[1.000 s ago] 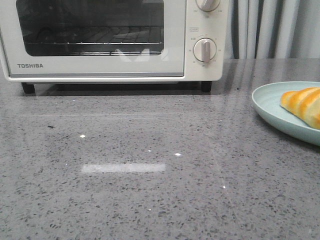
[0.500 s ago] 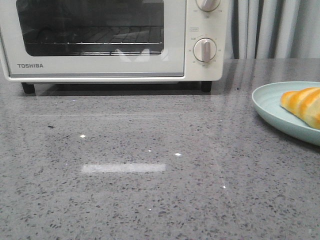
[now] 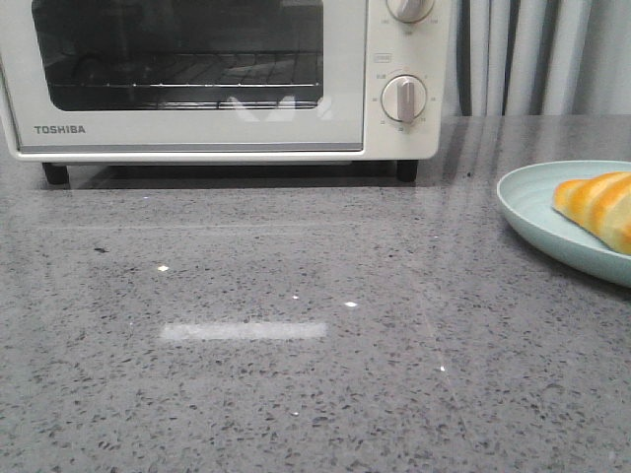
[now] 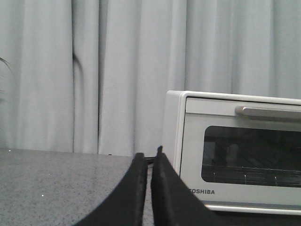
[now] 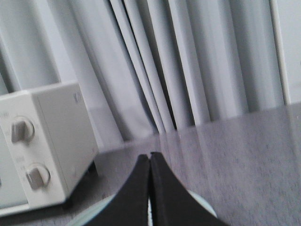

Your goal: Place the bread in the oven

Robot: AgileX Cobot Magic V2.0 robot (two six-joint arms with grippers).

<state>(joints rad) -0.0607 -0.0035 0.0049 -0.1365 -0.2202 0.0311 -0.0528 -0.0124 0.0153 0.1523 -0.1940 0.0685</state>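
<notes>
A cream Toshiba oven (image 3: 222, 79) stands at the left rear of the grey stone counter (image 3: 296, 345), its glass door closed over a bare wire rack (image 3: 187, 84). At the right edge, the striped bread (image 3: 599, 209) lies in a pale blue plate (image 3: 537, 212). Both the left gripper (image 4: 148, 162) and right gripper (image 5: 149, 162) are pressed together, holding nothing.

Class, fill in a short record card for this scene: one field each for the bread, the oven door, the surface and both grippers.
bread: lying on a pale blue plate, at the table's right
oven door: closed, wire rack visible behind the glass
table: grey speckled stone
left gripper: shut, holding nothing
right gripper: shut, holding nothing, above the plate
</notes>
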